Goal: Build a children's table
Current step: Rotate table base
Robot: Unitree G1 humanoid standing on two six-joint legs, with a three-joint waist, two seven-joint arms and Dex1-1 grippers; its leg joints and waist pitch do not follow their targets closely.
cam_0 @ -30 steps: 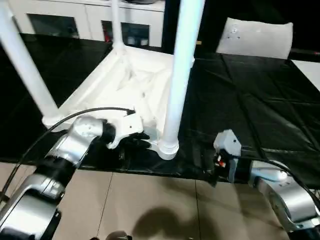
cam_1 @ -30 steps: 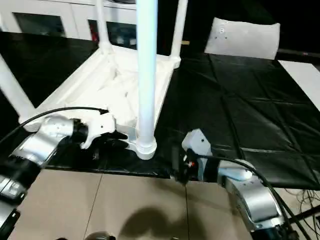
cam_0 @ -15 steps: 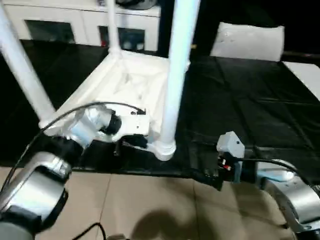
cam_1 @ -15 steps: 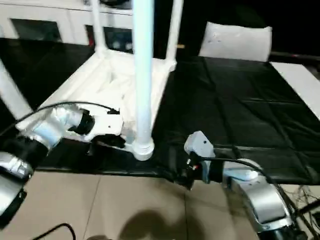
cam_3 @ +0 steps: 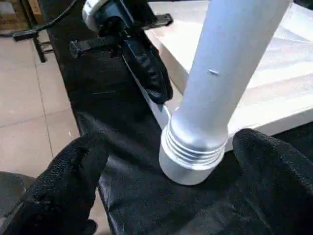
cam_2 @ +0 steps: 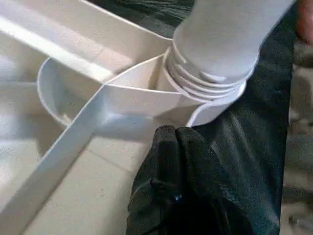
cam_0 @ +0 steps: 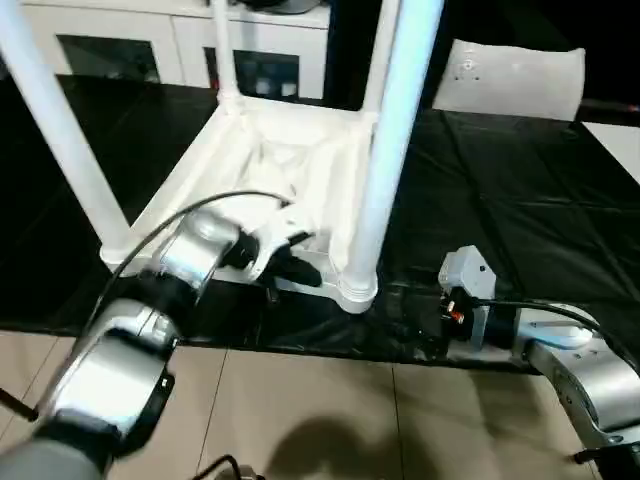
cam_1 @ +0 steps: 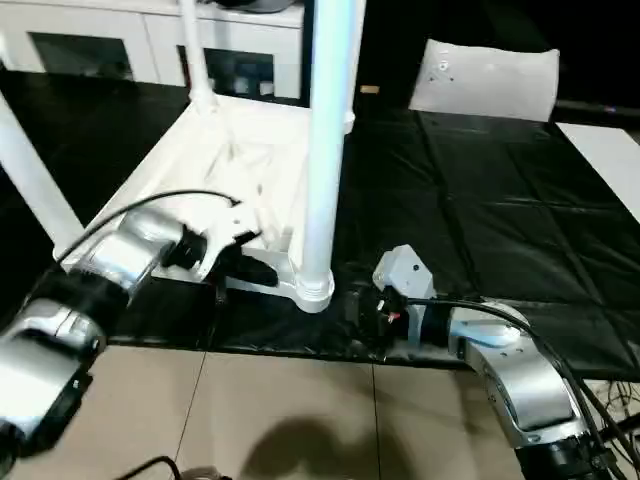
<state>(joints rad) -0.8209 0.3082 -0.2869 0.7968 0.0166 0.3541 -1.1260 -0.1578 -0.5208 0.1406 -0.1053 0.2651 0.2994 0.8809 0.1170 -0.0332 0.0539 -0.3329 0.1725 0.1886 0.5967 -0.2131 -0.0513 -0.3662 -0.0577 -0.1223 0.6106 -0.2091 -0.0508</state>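
The children's table lies upside down on the black cover, its ribbed white top (cam_0: 290,160) facing up. Its legs stand in the corner sockets, the nearest leg (cam_0: 385,170) at the front corner. My left gripper (cam_0: 300,268) is shut. Its fingertips (cam_2: 171,134) press against the top's front rim right beside that leg's socket, and nothing shows between them. My right gripper (cam_1: 365,308) is open just right of the same leg. In the right wrist view its fingers (cam_3: 73,166) stand on either side of the threaded leg base (cam_3: 195,152) without touching it.
A black cover (cam_0: 500,200) spreads under the table and ends at a front edge above the tiled floor (cam_0: 300,400). A white cabinet with dark openings (cam_0: 120,50) stands behind, and a white chair back stands at the back right. A black cable arcs over my left arm.
My left gripper's fingers have closed and it has moved in against the rim by the near socket. My right gripper stays open beside the leg. The camera has only wobbled.
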